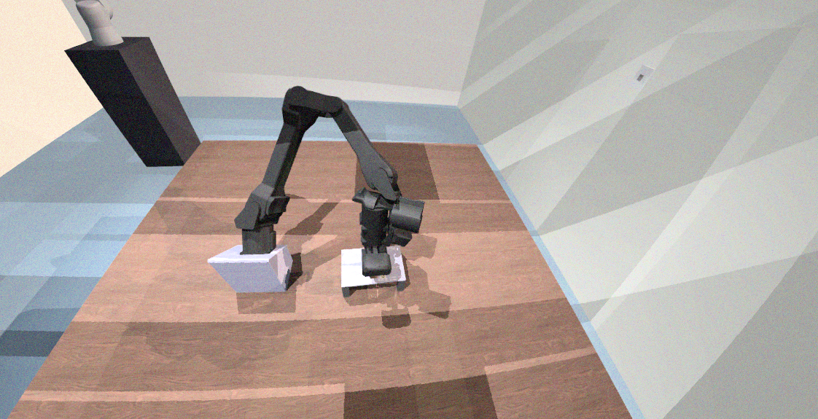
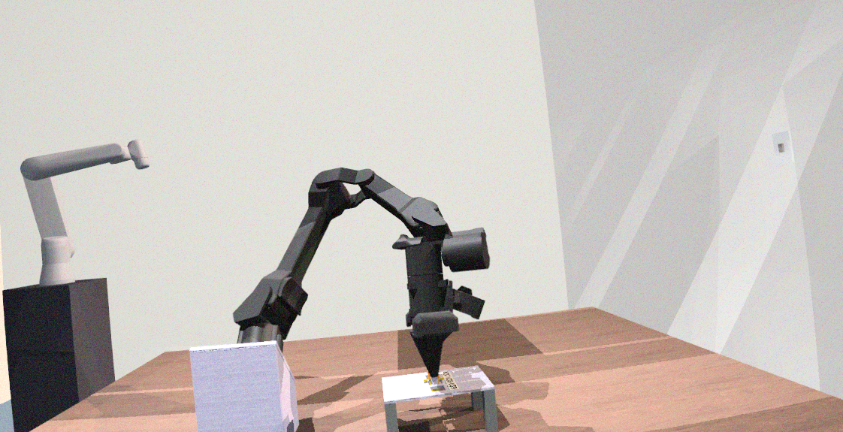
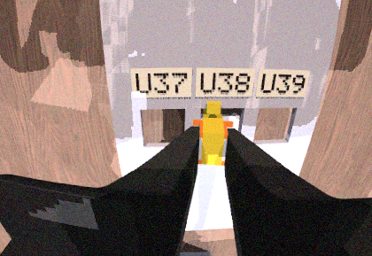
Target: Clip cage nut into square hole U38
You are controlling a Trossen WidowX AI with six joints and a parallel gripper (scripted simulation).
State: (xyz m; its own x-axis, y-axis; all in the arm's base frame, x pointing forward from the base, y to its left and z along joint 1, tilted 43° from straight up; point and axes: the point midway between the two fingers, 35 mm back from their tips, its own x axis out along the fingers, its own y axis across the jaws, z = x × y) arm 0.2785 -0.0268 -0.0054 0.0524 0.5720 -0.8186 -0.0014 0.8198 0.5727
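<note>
One gripper (image 1: 375, 276) (image 2: 434, 376) (image 3: 212, 136) is clamped on the one yellow-and-orange cage nut (image 2: 429, 379) (image 3: 213, 141), at the square hole marked U38. The nut covers part of that hole; whether its wings are hooked is hidden. The rail plate (image 1: 351, 267) (image 2: 400, 387) (image 3: 146, 159) has three labels, U37, U38 and U39, and stands on legs, inward from the bench (image 1: 246, 358) (image 2: 619, 364) edges. Beyond the bench's far-left corner, one black pedestal (image 1: 122, 89) (image 2: 52, 340) carries one pale arm (image 1: 98, 21) (image 2: 71, 163).
</note>
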